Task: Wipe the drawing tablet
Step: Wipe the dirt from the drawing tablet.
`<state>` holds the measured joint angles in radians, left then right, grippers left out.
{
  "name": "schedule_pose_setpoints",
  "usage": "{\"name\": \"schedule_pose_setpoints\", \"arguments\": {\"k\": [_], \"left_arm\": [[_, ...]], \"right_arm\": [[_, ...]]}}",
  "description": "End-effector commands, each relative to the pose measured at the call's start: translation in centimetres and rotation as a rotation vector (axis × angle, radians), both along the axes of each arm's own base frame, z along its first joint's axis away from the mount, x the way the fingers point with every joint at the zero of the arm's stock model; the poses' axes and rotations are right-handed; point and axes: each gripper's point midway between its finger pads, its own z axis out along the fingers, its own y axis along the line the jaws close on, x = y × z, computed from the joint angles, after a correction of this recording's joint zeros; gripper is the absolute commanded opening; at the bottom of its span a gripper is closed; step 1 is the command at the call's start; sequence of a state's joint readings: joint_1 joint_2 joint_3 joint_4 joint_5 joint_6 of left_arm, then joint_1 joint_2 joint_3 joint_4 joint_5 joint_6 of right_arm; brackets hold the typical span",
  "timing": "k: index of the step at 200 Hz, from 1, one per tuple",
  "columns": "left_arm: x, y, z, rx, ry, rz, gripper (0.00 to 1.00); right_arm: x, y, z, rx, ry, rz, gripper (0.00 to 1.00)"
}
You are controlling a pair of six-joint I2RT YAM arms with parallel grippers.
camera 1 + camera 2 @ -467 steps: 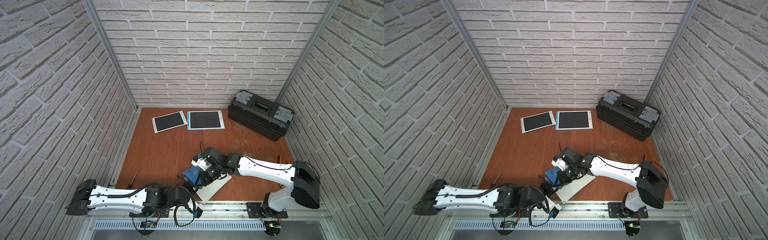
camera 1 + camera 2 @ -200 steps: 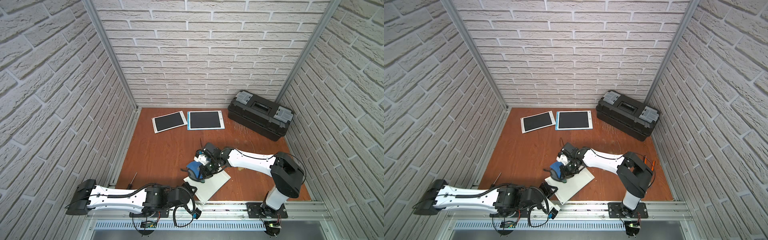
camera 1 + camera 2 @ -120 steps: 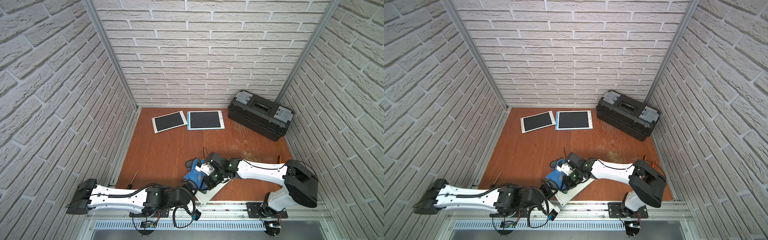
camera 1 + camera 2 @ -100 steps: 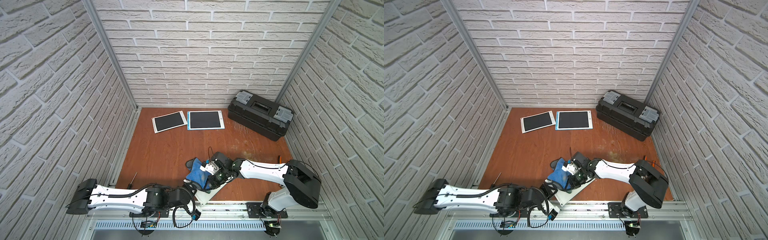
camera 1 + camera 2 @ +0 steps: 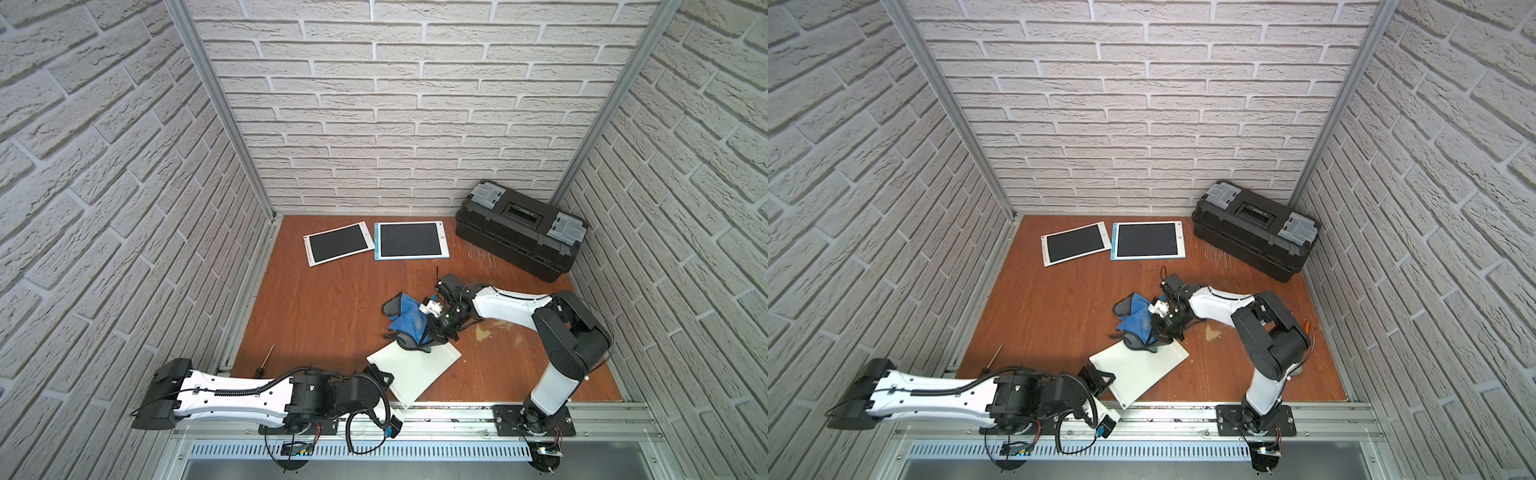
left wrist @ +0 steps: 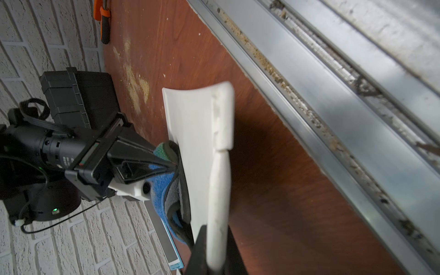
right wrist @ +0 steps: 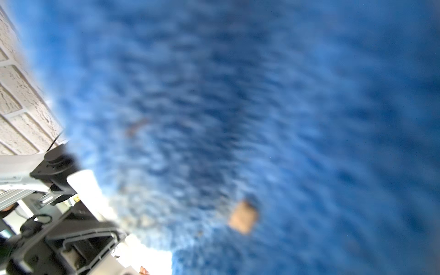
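While our left pincer [image 5: 378,372] clamps the drawing tablet [image 5: 419,366] and our right pincer [image 5: 430,336] pinches the cloth [image 5: 409,322] on its edge, we seem partway through.

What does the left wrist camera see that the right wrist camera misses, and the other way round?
Left wrist only: the right gripper holding the cloth against the white tablet, the left gripper clamping the tablet's edge, the toolbox, the table and a metal rail. Right wrist only: a tan speck on the cloth, which fills the picture, blurred. Both: the blue cloth and the brick wall; white patches in the right wrist view may be the tablet.
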<state>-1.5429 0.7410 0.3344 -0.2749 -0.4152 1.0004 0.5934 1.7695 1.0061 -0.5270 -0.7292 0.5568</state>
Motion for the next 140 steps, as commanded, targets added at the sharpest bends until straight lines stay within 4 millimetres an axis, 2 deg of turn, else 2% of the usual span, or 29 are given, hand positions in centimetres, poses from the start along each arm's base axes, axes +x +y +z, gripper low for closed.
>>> {"name": "schedule_pose_setpoints", "arguments": {"k": [1,12,27,46,67,96,116,140], "left_arm": [[0.3,-0.6,1.1,-0.041,-0.02,0.004,0.0],[0.3,-0.6,1.0,-0.042,-0.021,0.003,0.0],[0.4,-0.6,1.0,-0.043,-0.023,0.003,0.0],[0.3,-0.7,1.1,-0.045,-0.021,0.003,0.0],[0.3,-0.7,1.1,-0.046,-0.021,0.003,0.0],[0.4,-0.7,1.2,-0.051,-0.023,0.007,0.0],[0.5,-0.7,1.1,-0.048,-0.024,0.008,0.0],[0.5,-0.7,1.2,-0.047,-0.021,0.01,0.0]], "right_arm": [[-0.5,2.9,0.1,-0.019,-0.051,0.071,0.03],[-1.6,4.6,0.6,-0.001,-0.053,0.12,0.03],[-4.0,6.5,1.0,0.019,-0.051,0.194,0.03],[-7.2,7.3,1.4,0.034,-0.052,0.263,0.03],[-10.6,6.6,1.7,0.035,-0.062,0.317,0.03],[-14.2,3.3,1.0,0.063,-0.038,0.34,0.03],[-14.0,0.2,-0.5,0.012,-0.028,0.291,0.03],[-11.2,-2.3,-1.3,-0.011,-0.007,0.166,0.03]]}}
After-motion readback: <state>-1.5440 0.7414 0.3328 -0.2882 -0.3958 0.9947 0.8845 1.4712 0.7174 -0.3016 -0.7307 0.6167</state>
